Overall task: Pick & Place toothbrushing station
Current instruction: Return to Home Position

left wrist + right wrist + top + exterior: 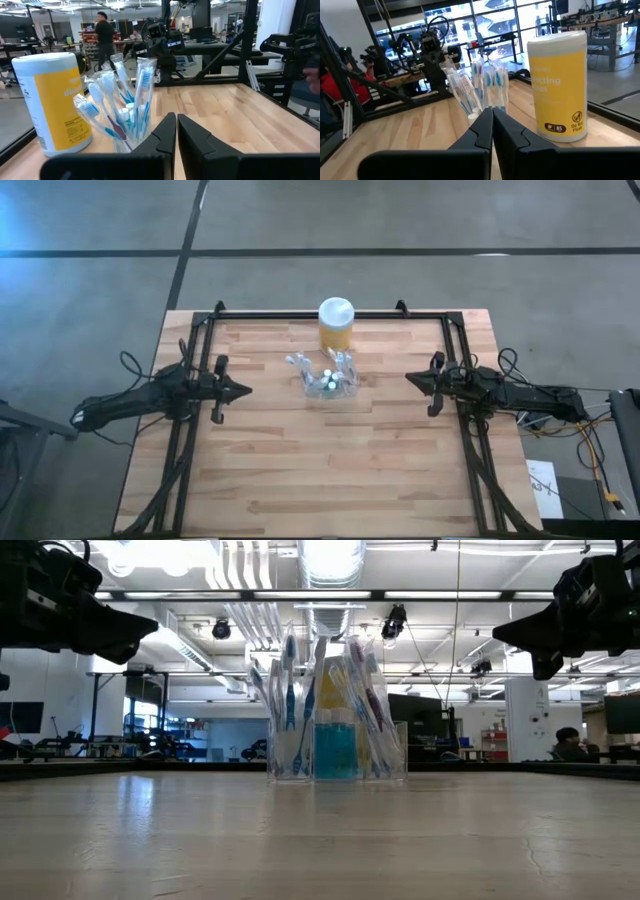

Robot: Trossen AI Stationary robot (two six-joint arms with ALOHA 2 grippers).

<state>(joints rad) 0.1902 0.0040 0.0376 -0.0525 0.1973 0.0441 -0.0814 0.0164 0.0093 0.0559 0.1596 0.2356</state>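
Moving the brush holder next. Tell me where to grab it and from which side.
Probably grip the clear holder low on its walls, coming in level from the side away from the yellow tub, which stands close behind it. The toothbrushes fan out above its rim, blocking a top grip.

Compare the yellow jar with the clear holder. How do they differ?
The jar is opaque yellow; the holder is see-through. The jar is shut under a white lid; the holder is open-topped, with toothbrushes sticking out. The jar stands by the far edge of the table; the holder sits nearer the middle. Both stand upright, close together.
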